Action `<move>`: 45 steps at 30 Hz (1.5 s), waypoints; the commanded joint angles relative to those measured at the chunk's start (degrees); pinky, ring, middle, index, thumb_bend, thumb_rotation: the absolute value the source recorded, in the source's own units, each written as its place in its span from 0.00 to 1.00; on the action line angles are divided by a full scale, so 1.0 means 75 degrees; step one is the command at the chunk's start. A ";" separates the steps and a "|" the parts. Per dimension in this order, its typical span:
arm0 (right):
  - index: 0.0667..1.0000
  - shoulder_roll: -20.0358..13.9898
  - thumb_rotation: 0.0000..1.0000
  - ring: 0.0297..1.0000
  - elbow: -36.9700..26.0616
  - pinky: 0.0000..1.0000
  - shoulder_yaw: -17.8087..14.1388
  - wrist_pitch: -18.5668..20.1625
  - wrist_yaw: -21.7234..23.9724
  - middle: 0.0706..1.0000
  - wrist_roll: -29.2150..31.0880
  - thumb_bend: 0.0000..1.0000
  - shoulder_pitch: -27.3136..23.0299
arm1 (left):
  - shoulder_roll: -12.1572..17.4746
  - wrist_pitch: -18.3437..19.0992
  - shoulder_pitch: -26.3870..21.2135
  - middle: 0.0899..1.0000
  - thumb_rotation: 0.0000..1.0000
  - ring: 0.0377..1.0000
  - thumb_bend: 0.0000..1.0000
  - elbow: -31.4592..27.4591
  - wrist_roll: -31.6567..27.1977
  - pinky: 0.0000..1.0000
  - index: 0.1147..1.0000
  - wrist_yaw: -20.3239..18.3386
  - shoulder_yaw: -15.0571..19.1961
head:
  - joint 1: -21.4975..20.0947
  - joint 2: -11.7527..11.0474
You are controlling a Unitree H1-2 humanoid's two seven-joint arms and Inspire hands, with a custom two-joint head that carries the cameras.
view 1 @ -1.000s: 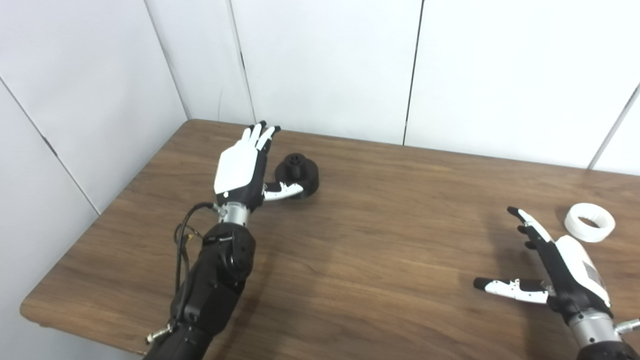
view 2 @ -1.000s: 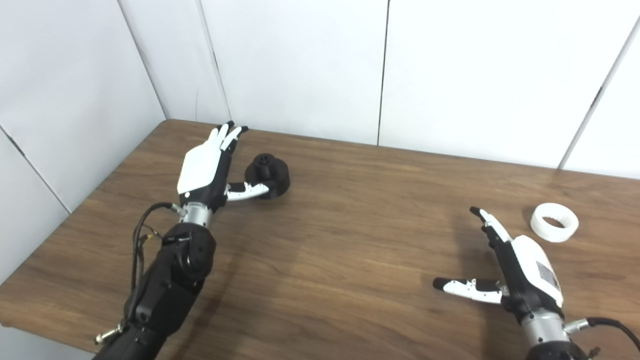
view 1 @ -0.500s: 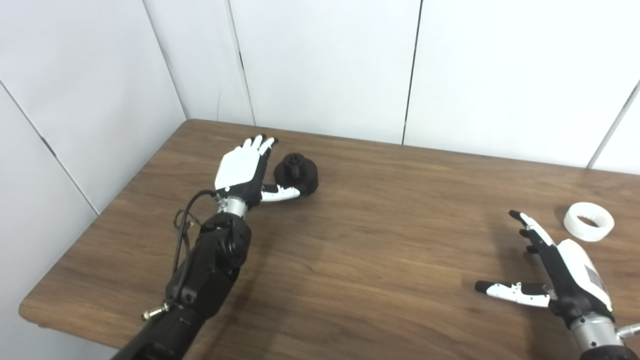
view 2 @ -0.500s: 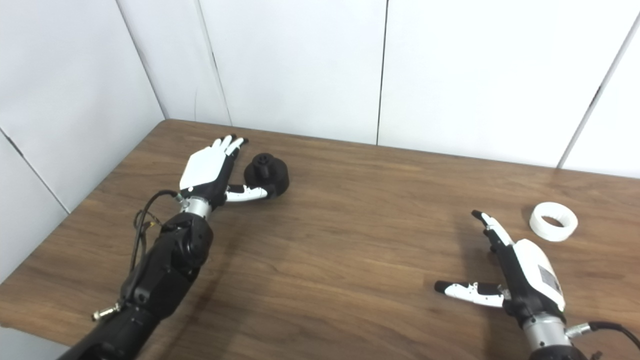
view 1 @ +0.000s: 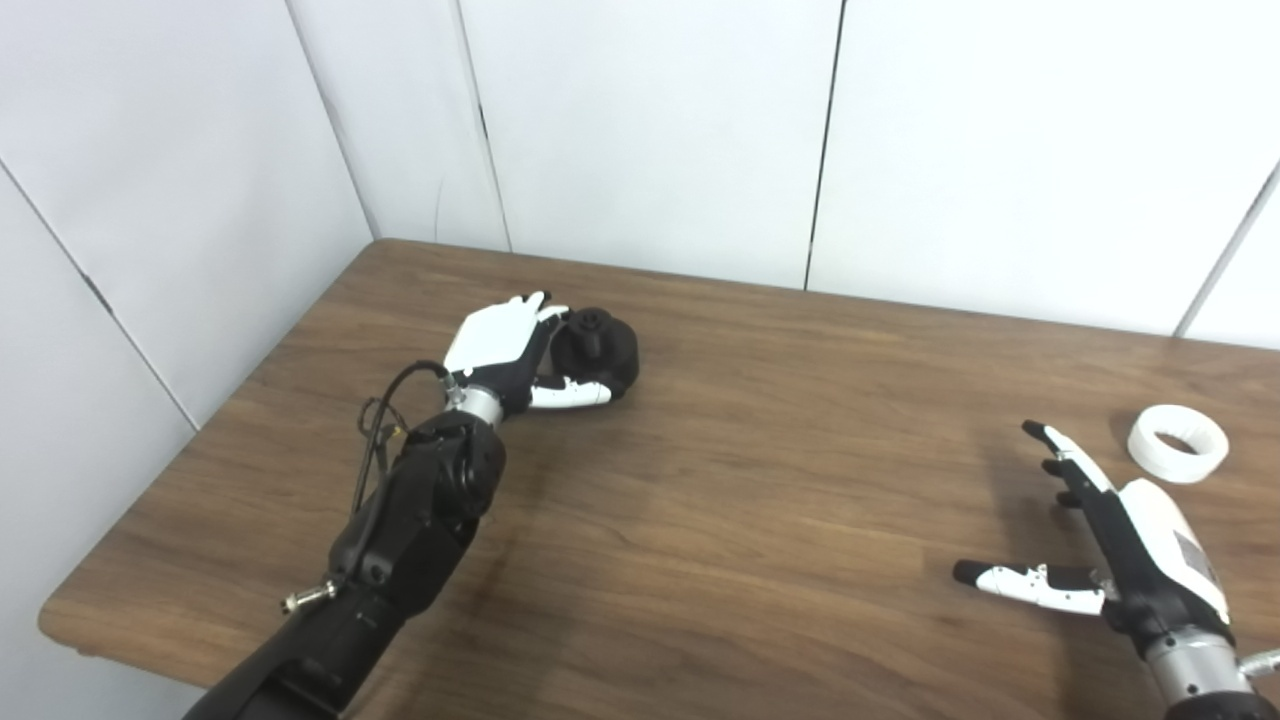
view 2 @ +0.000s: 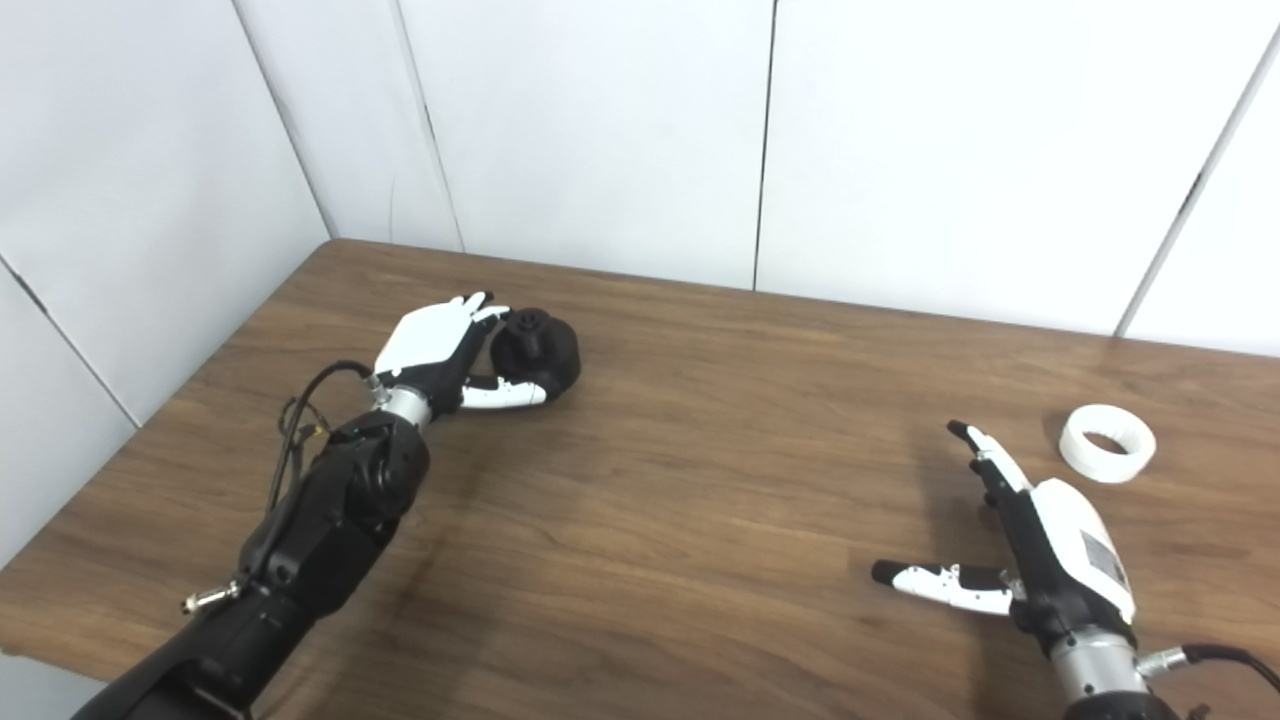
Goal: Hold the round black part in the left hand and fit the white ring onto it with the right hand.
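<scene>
The round black part [view 1: 603,352] sits on the table's far left, its knob on top. My left hand [view 1: 497,342] leans low against its left side. The fingers [view 1: 545,303] reach the part's upper edge and the thumb [view 1: 570,396] lies along its front, so the hand cups it without being closed round it. The white ring [view 1: 1178,444] lies flat at the far right. My right hand [view 1: 1110,530] hovers open in front and to the left of the ring, a clear gap away, thumb spread to the left.
The wooden table [view 1: 760,480] stands in a corner of white wall panels [view 1: 650,130]. Its left edge and front edge are close to my left forearm [view 1: 420,530]. A black cable [view 1: 375,440] loops at the left wrist.
My left hand has come down and tipped a little to about level, closing in on the black part until its fingers reach it. The right hand has barely moved.
</scene>
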 commanded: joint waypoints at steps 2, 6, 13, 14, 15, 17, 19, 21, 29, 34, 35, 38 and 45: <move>0.93 -0.0152 0.37 0.88 -0.0342 0.79 -0.0119 -0.0254 -0.0131 0.94 0.0007 0.92 -0.0223 | 0.0163 0.0023 -0.0364 1.00 0.70 1.00 1.00 0.0141 -0.0053 1.00 0.85 0.0080 -0.0034 | -0.0028 0.0011; 0.93 -0.0196 0.38 0.88 -0.0464 0.80 -0.0151 -0.0161 -0.0050 0.95 0.0016 0.93 -0.0188 | 0.0117 0.0042 -0.0496 1.00 0.71 1.00 1.00 0.0503 -0.0057 1.00 0.86 0.0174 -0.0157 | -0.0053 0.0038; 0.93 -0.0248 0.35 0.89 -0.0626 0.80 -0.0187 -0.0010 0.0027 0.95 0.0029 0.92 -0.0155 | 0.0017 -0.0011 -0.0724 1.00 0.70 1.00 1.00 0.1121 -0.0086 1.00 0.85 0.0517 -0.0330 | -0.0088 0.0089; 0.93 -0.0254 0.35 0.89 -0.0645 0.80 -0.0185 0.0022 0.0048 0.95 0.0011 0.92 -0.0155 | 0.0011 -0.0016 -0.0754 1.00 0.69 1.00 1.00 0.1207 -0.0064 1.00 0.85 0.0585 -0.0366 | -0.0088 0.0089; 0.93 -0.0255 0.36 0.89 -0.0662 0.80 -0.0193 0.0044 0.0073 0.95 0.0009 0.92 -0.0154 | 0.0006 -0.0029 -0.0776 1.00 0.69 1.00 1.00 0.1278 -0.0051 1.00 0.85 0.0651 -0.0396 | -0.0098 0.0101; 0.93 -0.0260 0.35 0.88 -0.0680 0.80 -0.0205 0.0071 0.0104 0.95 0.0003 0.92 -0.0158 | 0.0005 -0.0019 -0.0797 1.00 0.68 1.00 1.00 0.1332 -0.0027 1.00 0.85 0.0722 -0.0459 | -0.0094 0.0105; 0.93 -0.0267 0.36 0.88 -0.0690 0.80 -0.0209 0.0091 0.0115 0.95 -0.0002 0.92 -0.0166 | -0.0003 -0.0016 -0.0792 1.00 0.67 1.00 1.00 0.1325 -0.0068 1.00 0.85 0.0767 -0.0485 | -0.0094 0.0105; 0.93 -0.0263 0.35 0.88 -0.0712 0.80 -0.0223 0.0130 0.0133 0.95 0.0020 0.92 -0.0172 | -0.0025 -0.0009 -0.0787 1.00 0.65 1.00 1.00 0.1318 -0.0126 1.00 0.84 0.0792 -0.0490 | -0.0085 0.0125; 0.92 -0.0240 0.34 0.87 -0.0649 0.79 -0.0184 0.0005 0.0068 0.93 0.0029 0.92 -0.0172 | -0.0291 -0.0760 -0.0553 1.00 0.41 1.00 0.98 0.1290 -0.0581 1.00 0.68 0.1756 -0.0284 | -0.0115 0.0176; 0.92 -0.0240 0.35 0.87 -0.0678 0.78 -0.0167 -0.0009 0.0068 0.94 0.0022 0.92 -0.0137 | -0.0439 -0.1134 -0.0496 1.00 0.33 1.00 0.94 0.1385 -0.0768 1.00 0.62 0.2208 -0.0273 | -0.0127 0.0209; 0.92 -0.0238 0.35 0.87 -0.0699 0.79 -0.0172 0.0020 0.0083 0.94 0.0024 0.92 -0.0131 | -0.0459 -0.1200 -0.0487 1.00 0.31 1.00 0.93 0.1401 -0.0813 1.00 0.60 0.2278 -0.0264 | -0.0134 0.0215; 0.93 -0.0250 0.35 0.87 -0.0766 0.79 -0.0181 0.0104 0.0132 0.94 0.0003 0.91 -0.0124 | -0.0506 -0.1295 -0.0469 1.00 0.30 1.00 0.92 0.1403 -0.0946 1.00 0.58 0.2312 -0.0255 | -0.0124 0.0245; 0.93 -0.0244 0.36 0.87 -0.0811 0.79 -0.0207 0.0133 0.0122 0.94 -0.0009 0.92 -0.0104 | -0.0521 -0.1474 -0.0430 1.00 0.28 1.00 0.91 0.1488 -0.1063 1.00 0.55 0.2408 -0.0327 | -0.0210 0.0277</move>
